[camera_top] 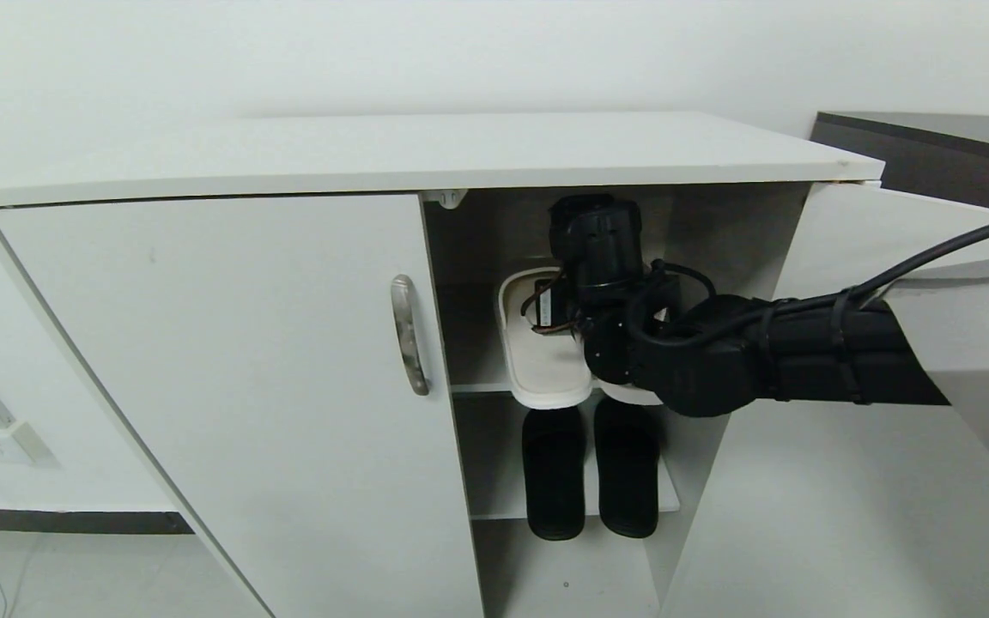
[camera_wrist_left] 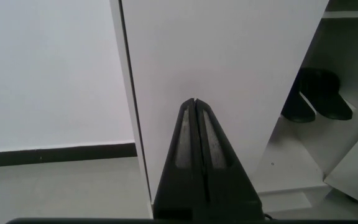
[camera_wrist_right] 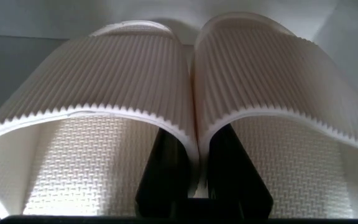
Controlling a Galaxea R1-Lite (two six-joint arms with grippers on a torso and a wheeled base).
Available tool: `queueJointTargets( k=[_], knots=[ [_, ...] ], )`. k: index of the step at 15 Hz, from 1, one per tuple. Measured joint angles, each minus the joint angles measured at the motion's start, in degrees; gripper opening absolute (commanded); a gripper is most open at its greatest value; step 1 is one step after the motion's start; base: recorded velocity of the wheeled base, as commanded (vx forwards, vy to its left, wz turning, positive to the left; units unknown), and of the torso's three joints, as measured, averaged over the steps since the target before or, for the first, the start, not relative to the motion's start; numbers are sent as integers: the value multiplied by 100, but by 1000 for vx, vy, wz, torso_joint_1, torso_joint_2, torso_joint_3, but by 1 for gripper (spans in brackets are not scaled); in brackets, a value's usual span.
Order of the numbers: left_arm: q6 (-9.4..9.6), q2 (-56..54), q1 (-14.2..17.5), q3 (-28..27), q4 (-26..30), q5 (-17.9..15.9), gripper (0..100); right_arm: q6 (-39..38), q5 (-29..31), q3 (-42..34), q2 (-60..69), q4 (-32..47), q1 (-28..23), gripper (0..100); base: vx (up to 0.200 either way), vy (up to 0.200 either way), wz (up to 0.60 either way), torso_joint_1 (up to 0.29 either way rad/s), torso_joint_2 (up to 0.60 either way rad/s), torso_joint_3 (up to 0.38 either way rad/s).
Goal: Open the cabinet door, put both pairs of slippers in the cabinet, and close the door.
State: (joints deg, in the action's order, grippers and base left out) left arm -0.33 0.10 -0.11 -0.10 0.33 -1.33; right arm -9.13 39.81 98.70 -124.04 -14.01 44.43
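Jaws of the left gripper [camera_wrist_left: 194,106] are pressed together, empty, before the cabinet's [camera_top: 426,154] one closed door [camera_top: 228,386]. Its second door [camera_top: 846,481] stands open. Inside lie two pairs: black slippers [camera_top: 555,472] on the lower shelf [camera_top: 490,481], white slippers [camera_top: 546,360] on the upper shelf [camera_top: 473,352], adjoining straps pinched in the jaws of the right gripper [camera_wrist_right: 194,146]. The right arm [camera_top: 803,356] hides most of one white slipper.

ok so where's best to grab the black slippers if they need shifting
Probably the near ends: the black slippers lie side by side on the lower shelf, overhanging its front edge, so come straight in from the open front.
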Motion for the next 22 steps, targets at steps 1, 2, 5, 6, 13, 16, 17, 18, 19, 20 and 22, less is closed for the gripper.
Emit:
queueJointTargets(
  k=[1, 2, 5, 6, 13, 16, 17, 18, 19, 20, 22],
  knots=[
    [0, 0, 0, 0, 2, 2, 0, -12, -2, 62, -63, 27, -37, 0, 0, 0, 0, 0, 0, 0],
    [0, 0, 0, 0, 0, 0, 0, -17, 0, 98, -115, 40, -94, 0, 0, 0, 0, 0, 0, 0],
    [1, 0, 4, 0, 0, 0, 0, -26, 0, 128, -210, 41, -148, 0, 0, 0, 0, 0, 0, 0],
    [1, 0, 4, 0, 2, 0, 0, -26, 0, 130, -232, 41, -158, 0, 0, 0, 0, 0, 0, 0],
    [-10, 0, 1, 0, 2, 11, 0, -28, -2, 130, -291, 51, -172, 100, 0, 0, 0, 0, 0, 0],
    [-21, 0, 1, 0, 2, 21, 0, -28, 0, 126, -311, 112, -183, 100, 0, 0, 0, 0, 0, 0],
    [-18, 0, 1, 0, 0, 21, 0, -33, 0, 116, -313, 213, -177, 100, 0, 0, 0, 0, 0, 0],
    [-24, 0, 1, 0, 2, 21, 0, -34, -2, 102, -311, 229, -166, 100, 0, 0, 0, 0, 0, 0],
    [-27, 0, 0, 0, 2, 21, 0, -34, -2, 80, -306, 230, -155, 100, 0, 0, 0, 0, 0, 0],
    [-27, 0, 0, 0, 0, 21, 0, -34, 0, 54, -289, 238, -135, 100, 0, 0, 0, 0, 0, 0],
    [-27, 0, 0, 0, 2, 21, 0, -34, 9, -60, -223, 240, -67, 100, 0, 0, 0, 0, 0, 0]
  ],
)
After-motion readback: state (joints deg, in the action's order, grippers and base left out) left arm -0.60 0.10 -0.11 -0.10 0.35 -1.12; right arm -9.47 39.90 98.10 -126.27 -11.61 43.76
